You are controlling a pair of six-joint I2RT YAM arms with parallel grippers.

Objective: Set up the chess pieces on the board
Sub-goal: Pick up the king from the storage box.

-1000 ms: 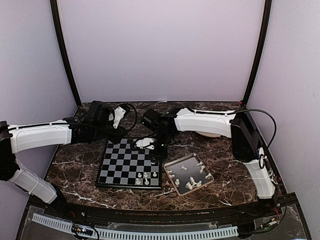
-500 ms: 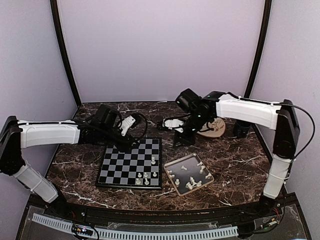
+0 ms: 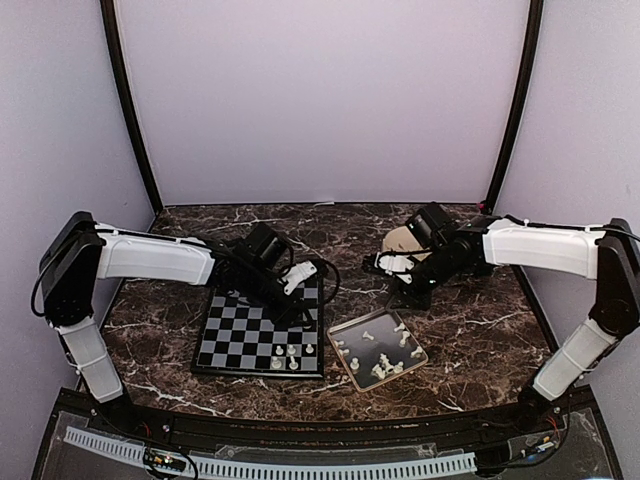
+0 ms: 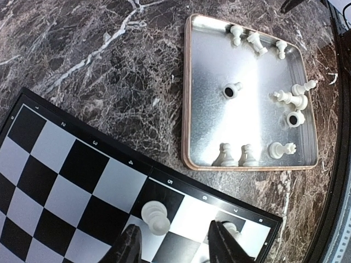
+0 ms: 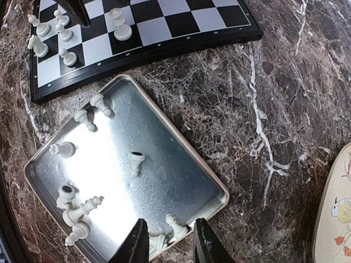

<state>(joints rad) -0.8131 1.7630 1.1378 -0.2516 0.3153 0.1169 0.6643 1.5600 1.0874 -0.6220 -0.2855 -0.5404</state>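
Note:
The black and grey board [image 3: 235, 330] lies left of centre, with several cream chess pieces [image 3: 291, 351] near its front right corner. More pieces [image 3: 384, 367] lie in a metal tray [image 3: 355, 323]. My left gripper [image 3: 303, 305] is open and empty, low over the board's right edge. In the left wrist view [image 4: 174, 244] one piece [image 4: 155, 216] stands between its fingers, untouched. My right gripper [image 3: 402, 292] is open and empty, behind the tray. In the right wrist view [image 5: 170, 244] it hangs over a tray corner where two pawns [image 5: 175, 227] lie.
A round beige plate [image 3: 405, 240] sits at the back, behind my right gripper; its edge shows in the right wrist view [image 5: 337, 213]. The tray [image 4: 252, 115] lies close to the board's right edge [image 4: 208, 192]. Dark marble table [image 3: 470, 330] surrounds them.
My left arm swung right, from behind the board to over its right edge. My right arm pulled back off the board and to the right, now behind the tray.

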